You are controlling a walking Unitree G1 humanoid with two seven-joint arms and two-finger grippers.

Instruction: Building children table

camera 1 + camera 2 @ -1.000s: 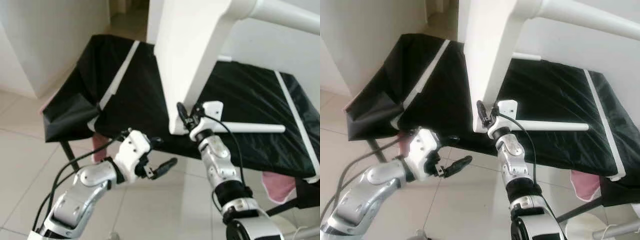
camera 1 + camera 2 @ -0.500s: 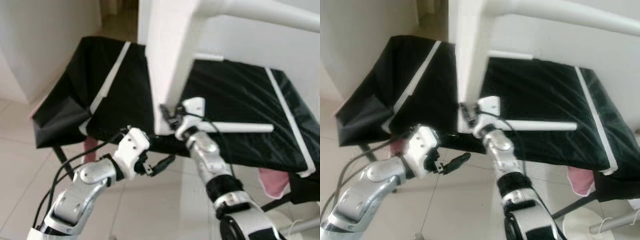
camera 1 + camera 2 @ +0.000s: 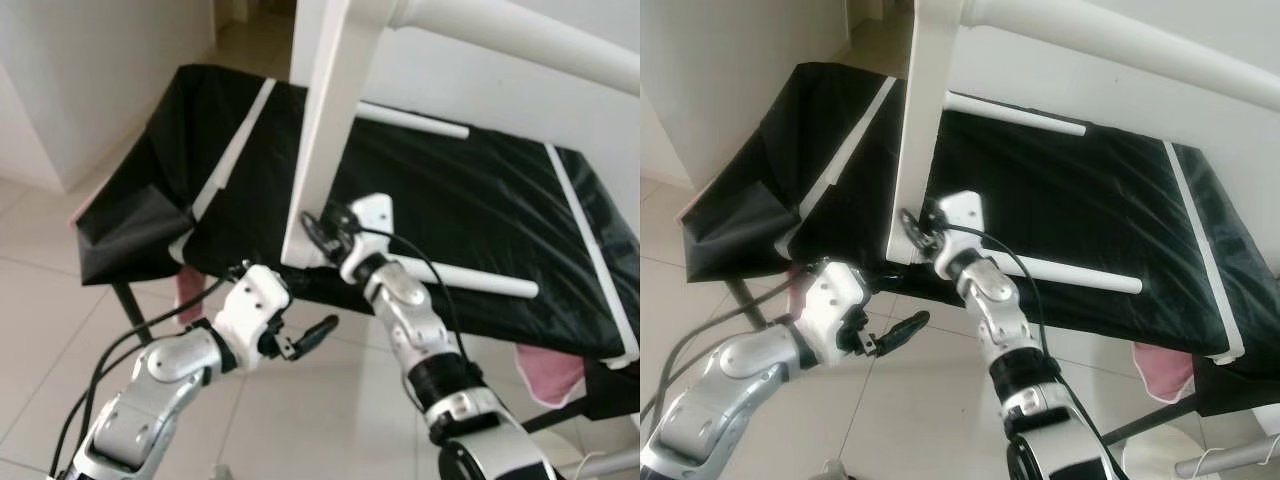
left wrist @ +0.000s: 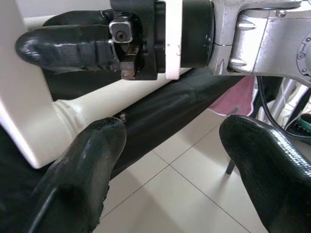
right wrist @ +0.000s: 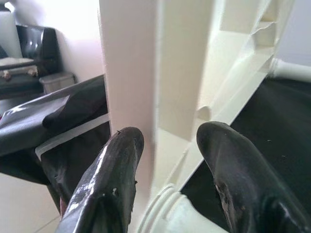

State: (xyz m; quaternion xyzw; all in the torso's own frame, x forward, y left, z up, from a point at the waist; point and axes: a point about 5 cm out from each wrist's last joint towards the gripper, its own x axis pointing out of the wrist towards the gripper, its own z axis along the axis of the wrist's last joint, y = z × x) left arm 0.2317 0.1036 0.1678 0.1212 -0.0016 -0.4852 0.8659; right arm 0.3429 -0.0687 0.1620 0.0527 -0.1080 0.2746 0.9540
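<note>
The white tabletop (image 3: 330,130) stands tilted on edge, its lower corner resting near the front edge of a bed (image 3: 500,200) draped in black cloth with white stripes. One leg (image 3: 520,40) is fitted at the upper corner and juts toward the robot's right; a second leg (image 3: 470,280) projects from the lower corner and lies along the cloth; a third leg (image 3: 410,120) is fitted to the far side of the tabletop. The right arm rises steeply from the lower frame, forearm almost upright, wrist bent forward toward the lower corner. The right gripper (image 3: 322,232) is at the tabletop's lower rim: the right wrist view shows both open fingers in front of the white edge, not holding the tabletop. The left arm reaches out lower, elbow bent, forearm angled up and toward the robot's right, below the bed's front edge and above the tiled floor (image 3: 40,330). The left gripper (image 3: 305,335) has its fingers spread wide, with nothing between them; in the left wrist view it points at the lower corner and the right gripper. A pink cloth (image 3: 550,365) hangs under the bed at right.
</note>
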